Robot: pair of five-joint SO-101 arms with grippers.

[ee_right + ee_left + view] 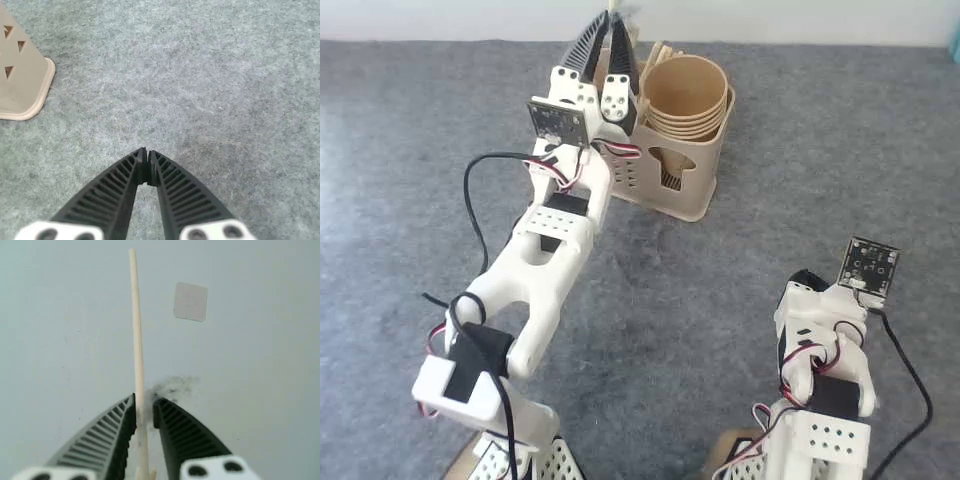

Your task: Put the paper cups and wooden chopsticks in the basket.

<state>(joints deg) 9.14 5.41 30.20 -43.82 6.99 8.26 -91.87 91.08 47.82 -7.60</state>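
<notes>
The main risk is the chopstick pivoting or slipping. The left end effector pinches it so that most of its length stands free beyond the fingertips. Released off line, it could strike the rim of the basket or the stacked paper cups and fall onto the grey bench. Whether its lower end is already inside the basket is hard to tell.

Nearest, the right end effector hangs over the bench, fingers closed on nothing. Farther out, the left one is nearly closed, clamped on the single chopstick at the basket's corner, where other chopsticks stand beside the cups.
</notes>
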